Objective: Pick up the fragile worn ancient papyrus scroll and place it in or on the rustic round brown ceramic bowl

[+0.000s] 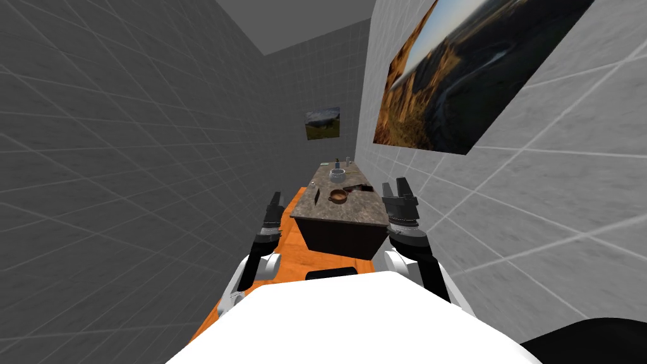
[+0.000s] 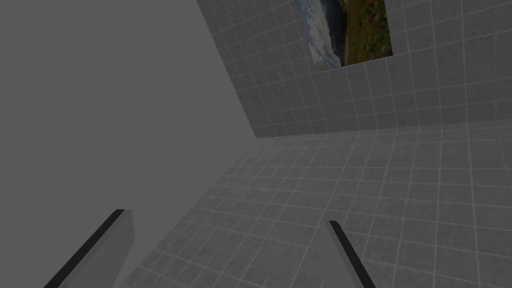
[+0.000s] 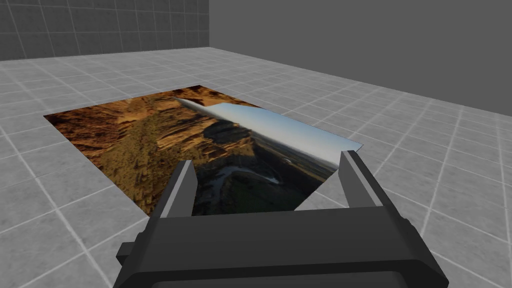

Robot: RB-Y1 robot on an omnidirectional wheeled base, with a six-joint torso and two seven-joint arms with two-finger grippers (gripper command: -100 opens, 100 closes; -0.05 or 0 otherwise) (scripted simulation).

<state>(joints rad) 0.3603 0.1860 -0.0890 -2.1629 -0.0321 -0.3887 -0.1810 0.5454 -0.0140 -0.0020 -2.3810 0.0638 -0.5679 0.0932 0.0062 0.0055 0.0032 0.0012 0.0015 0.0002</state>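
Approach step: with the left gripper and right gripper raised, empty, jaws apart, the brown bowl sits on the stone-topped counter ahead, the scroll too small to identify there, so the next move likely calls for driving closer.

Tiled home room: stone-topped counter, pictures

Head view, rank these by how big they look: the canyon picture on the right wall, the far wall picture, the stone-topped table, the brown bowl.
1. canyon picture, nearest the camera, so inflated
2. stone-topped table
3. far wall picture, shrunk by distance
4. brown bowl
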